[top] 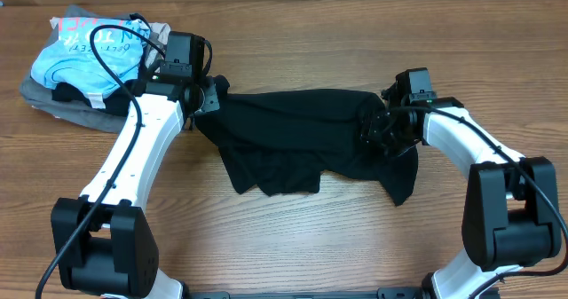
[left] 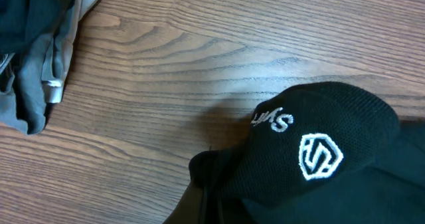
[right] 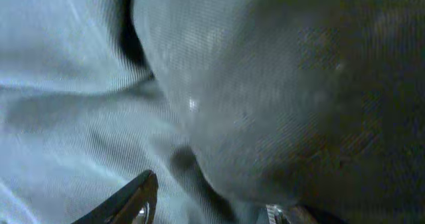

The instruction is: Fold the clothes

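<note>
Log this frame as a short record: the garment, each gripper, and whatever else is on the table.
garment: black garment, crumpled across the table, not yet folded; white logo at the left arm's end
left gripper: shut, appears to grip that end; fabric bunched over it
right gripper: jaws apart, pressed into fabric at the other end
other items: light blue shirt on grey garments, far corner beyond the left arm

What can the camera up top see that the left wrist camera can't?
Only the overhead view shows the left hand and right hand at opposite ends of the whole black shirt, plus the light blue shirt on the pile. Only the left wrist view shows the shirt's white logo up close. Both show the black shirt, the grey clothes and the wooden table.
</note>
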